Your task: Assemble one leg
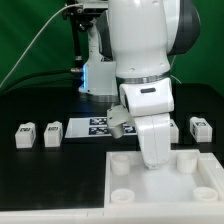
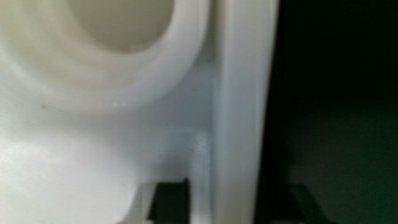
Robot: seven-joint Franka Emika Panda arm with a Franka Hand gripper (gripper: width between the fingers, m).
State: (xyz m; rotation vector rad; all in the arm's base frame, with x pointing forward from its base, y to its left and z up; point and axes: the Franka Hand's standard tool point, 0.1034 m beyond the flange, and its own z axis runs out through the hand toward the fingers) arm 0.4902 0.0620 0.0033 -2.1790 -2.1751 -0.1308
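Four legs are in sight in the exterior view, all resting on the black table [image 1: 50, 170] and well apart from the claw.

1. First leg [image 1: 24, 135]: small white piece near the exterior view's left edge, with its marker tag facing the camera.
2. Second leg [image 1: 52, 133]: just beside the first, not touching it, tag likewise facing the camera.
3. Third and fourth legs: at the exterior view's right, on the table just past the panel's far edge.
4. Panel [image 1: 155, 192]: large, white and square, lying flat on the near side of the table. I count round sockets [image 1: 120, 167] at its corners.
5. Marker board [image 1: 98, 125]: flat on the table between the second leg and the arm, partly hidden by the arm.
6. Arm [image 1: 145, 40]: stands in the middle of the scene, wrist pointing down at the panel.
7. Gripper [image 1: 155, 160]: low at the panel's far side, between the two far sockets. Its fingers are hidden behind the hand housing in the exterior view.
8. Wrist view: very close and blurred. It shows a curved white socket rim [image 2: 98, 50], a straight white edge beside it with darkness beyond, and two dark fingertips [image 2: 169, 200].

I cannot tell whether the claw is open or closed, nor whether it grips anything.
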